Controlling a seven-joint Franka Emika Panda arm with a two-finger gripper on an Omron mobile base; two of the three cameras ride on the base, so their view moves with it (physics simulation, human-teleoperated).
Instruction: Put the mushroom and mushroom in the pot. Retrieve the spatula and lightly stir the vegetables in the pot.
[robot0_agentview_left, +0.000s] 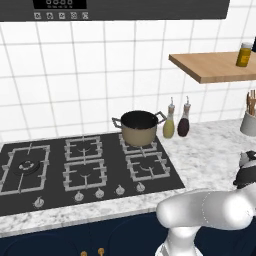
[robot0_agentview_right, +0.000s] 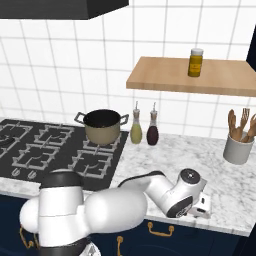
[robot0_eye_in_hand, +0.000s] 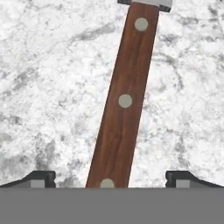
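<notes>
The end effector (robot0_eye_in_hand: 111, 179) hangs low over the marble tabletop (robot0_eye_in_hand: 48, 87), jaws spread wide on either side of the spatula (robot0_eye_in_hand: 122, 100), whose wooden, riveted handle lies between them ungripped. Well apart, the pot (robot0_agentview_right: 102, 126) sits on the stove's (robot0_agentview_right: 45, 150) rear right burner, beside two bottles (robot0_agentview_right: 144, 131).

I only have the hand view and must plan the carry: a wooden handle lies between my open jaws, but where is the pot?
Observer: The pot stands on the back right burner of the stove.
Operator: Anything close beside it?
Observer: A yellow bottle and a dark bottle stand on the counter just right of it.
Operator: Anything overhead there?
Observer: A wooden shelf holding a jar hangs above the bottles.
</notes>
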